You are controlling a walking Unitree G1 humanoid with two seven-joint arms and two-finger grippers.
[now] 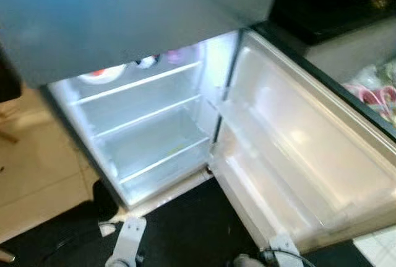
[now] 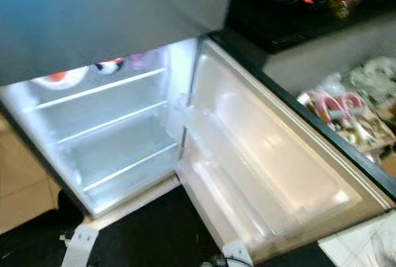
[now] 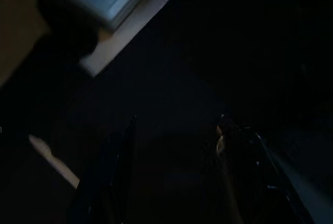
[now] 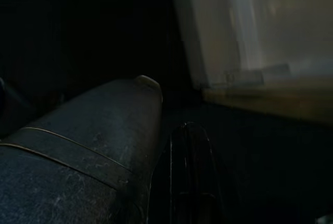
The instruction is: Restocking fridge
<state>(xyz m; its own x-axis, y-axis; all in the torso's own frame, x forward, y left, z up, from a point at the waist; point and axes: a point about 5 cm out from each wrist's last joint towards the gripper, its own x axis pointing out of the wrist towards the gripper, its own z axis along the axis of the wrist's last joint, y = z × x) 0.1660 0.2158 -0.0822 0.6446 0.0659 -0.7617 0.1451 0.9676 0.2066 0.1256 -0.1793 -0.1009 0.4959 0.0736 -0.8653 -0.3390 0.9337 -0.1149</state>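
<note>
The fridge [image 1: 148,124] stood ahead of the robot, its door [image 1: 297,149] swung wide to the right, lit shelves bare apart from a plate [image 1: 102,74] and small items on the top shelf. The left end effector [image 3: 174,130] hung low in shade near the fridge's base, fingers spread apart, holding nothing. For the right end effector [image 4: 171,130], near the door's lower edge, I cannot tell its state. Beige tiles [image 1: 31,168] lay left; a dark tabletop [image 1: 334,0] stood behind the door.

no text, label, brand, number or sign can be read anywhere; the pictures are blurred, and the wrist views are too dark to make out any lettering.
</note>
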